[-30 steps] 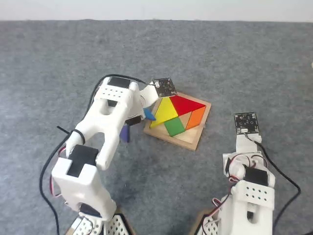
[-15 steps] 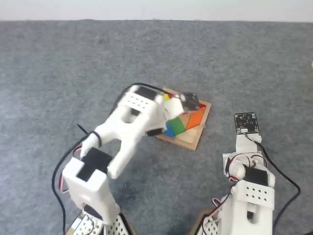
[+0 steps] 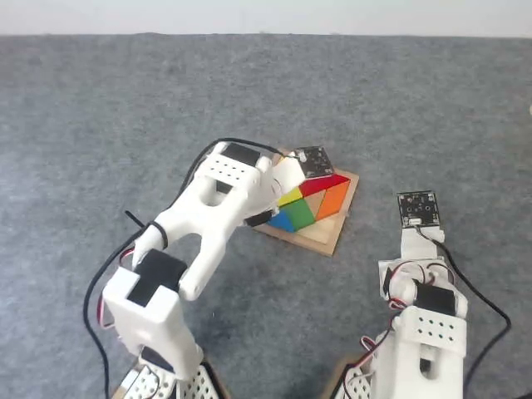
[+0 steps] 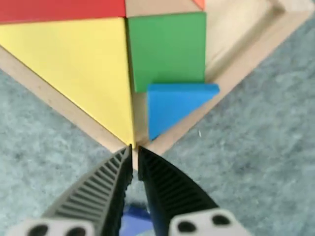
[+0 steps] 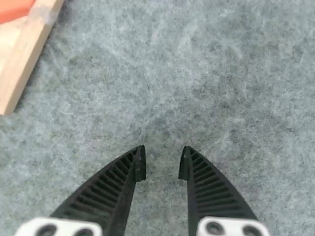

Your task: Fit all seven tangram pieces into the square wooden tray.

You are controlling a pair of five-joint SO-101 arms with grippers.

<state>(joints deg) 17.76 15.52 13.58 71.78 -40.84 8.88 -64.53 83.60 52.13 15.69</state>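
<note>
The square wooden tray (image 3: pixel 334 238) holds a yellow triangle (image 4: pixel 74 64), a red piece (image 3: pixel 329 184), an orange piece (image 3: pixel 334 200), a green square (image 4: pixel 167 49) and a light blue triangle (image 4: pixel 172 105). The blue triangle lies tilted against the green square's edge, one tip up on the tray rim (image 4: pixel 236 64). My left gripper (image 4: pixel 132 152) hangs just over the tray corner beside the yellow tip, shut with nothing between its fingers. The left arm (image 3: pixel 233 187) covers that corner from above. My right gripper (image 5: pixel 162 162) is open over bare carpet, off the tray's corner (image 5: pixel 24 64).
Grey carpet surrounds the tray on all sides. A patch of bare wood (image 4: pixel 241 29) shows inside the tray beyond the green square. A darker blue patch (image 4: pixel 133 219) shows under the left fingers' base; I cannot tell what it is. The right arm (image 3: pixel 420 274) stands at the front right.
The left arm swung right from beside the tray to over it. The light blue triangle it carried now lies in the tray next to the green square. The right arm kept still.
</note>
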